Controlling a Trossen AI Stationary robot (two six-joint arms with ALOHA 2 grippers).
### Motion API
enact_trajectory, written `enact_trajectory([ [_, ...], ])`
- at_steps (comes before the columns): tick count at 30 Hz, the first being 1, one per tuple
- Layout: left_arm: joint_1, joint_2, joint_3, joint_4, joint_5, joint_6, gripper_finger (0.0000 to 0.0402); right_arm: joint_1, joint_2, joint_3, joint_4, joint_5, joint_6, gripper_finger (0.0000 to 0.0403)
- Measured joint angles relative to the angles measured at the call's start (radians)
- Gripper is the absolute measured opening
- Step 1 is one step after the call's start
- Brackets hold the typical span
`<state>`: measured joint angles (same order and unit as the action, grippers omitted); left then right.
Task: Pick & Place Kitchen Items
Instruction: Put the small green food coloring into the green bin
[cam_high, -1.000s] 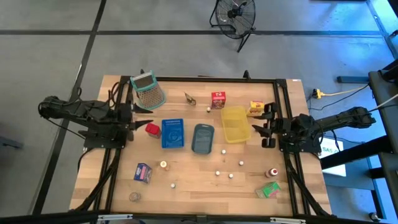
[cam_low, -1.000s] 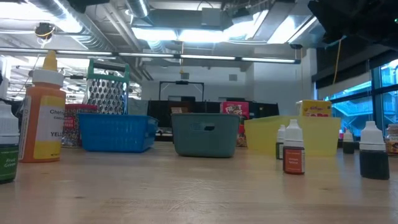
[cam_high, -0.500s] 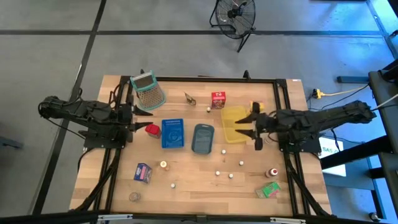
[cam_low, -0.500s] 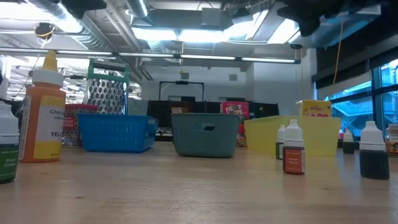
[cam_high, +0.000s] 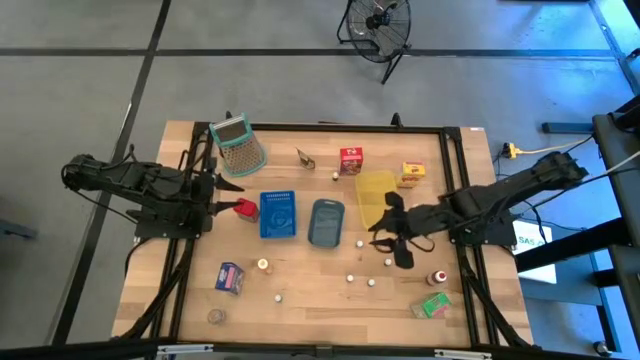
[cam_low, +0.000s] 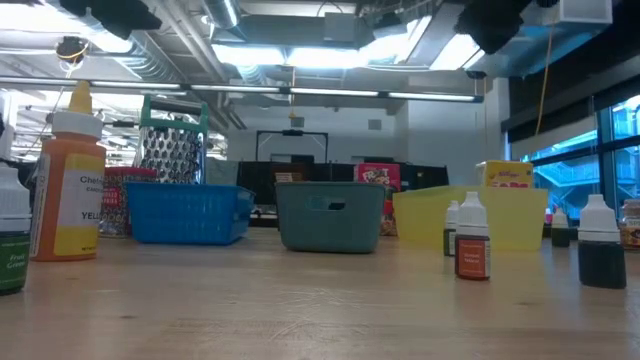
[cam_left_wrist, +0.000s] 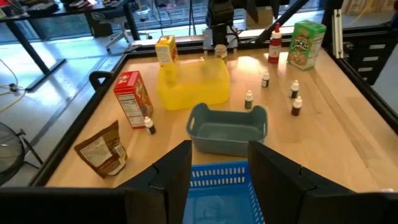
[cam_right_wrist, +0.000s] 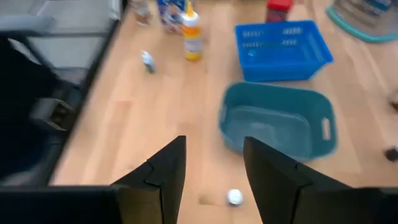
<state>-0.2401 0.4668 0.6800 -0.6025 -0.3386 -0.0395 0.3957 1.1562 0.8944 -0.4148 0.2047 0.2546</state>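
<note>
Three trays sit in a row mid-table in the high view: blue tray (cam_high: 278, 214), grey-blue tray (cam_high: 326, 221), yellow tray (cam_high: 377, 198). Grey-blue tray shows a bare floor in the right wrist view (cam_right_wrist: 275, 127); the yellow tray looks bare too. Blue tray's inside is only partly seen.

Kitchen items scattered around them:
- red carton (cam_high: 350, 160) and yellow carton (cam_high: 412, 174), upper centre and upper right, the yellow one just beside the yellow tray
- blue-purple carton (cam_high: 230, 277), lower left
- green carton (cam_high: 433, 305) and red-capped bottle (cam_high: 438, 277), lower right
- small white-capped bottles (cam_high: 372, 282) dotted across the lower middle
- green-rimmed grater (cam_high: 238, 146), upper left

Right gripper (cam_high: 392, 238) reaches in from frame right, well above the table just below the yellow tray; fingers (cam_right_wrist: 166, 171) parted, nothing between them.

Left gripper (cam_high: 222, 201) at frame left beside the blue tray, a red item (cam_high: 245, 208) at its tips; fingers (cam_left_wrist: 177, 171) parted, and I cannot tell whether they grip it.
</note>
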Motion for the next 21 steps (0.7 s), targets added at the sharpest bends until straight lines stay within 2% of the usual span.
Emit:
enact_trajectory([
  [7, 0.0, 0.0, 0.0, 0.0, 0.028, 0.005, 0.0153, 0.012, 0.131, 0.0, -0.007, 0.106, -0.054, 0.0163],
  [14, 0.0, 0.0, -0.001, 0.0, 0.053, 0.047, 0.015, 0.012, 0.211, 0.0, -0.002, 0.089, 0.076, 0.0163],
  [21, 0.0, 0.001, -0.02, -0.001, 0.052, 0.032, 0.0152, 0.012, 0.277, 0.0, 0.001, 0.058, 0.119, 0.0163],
])
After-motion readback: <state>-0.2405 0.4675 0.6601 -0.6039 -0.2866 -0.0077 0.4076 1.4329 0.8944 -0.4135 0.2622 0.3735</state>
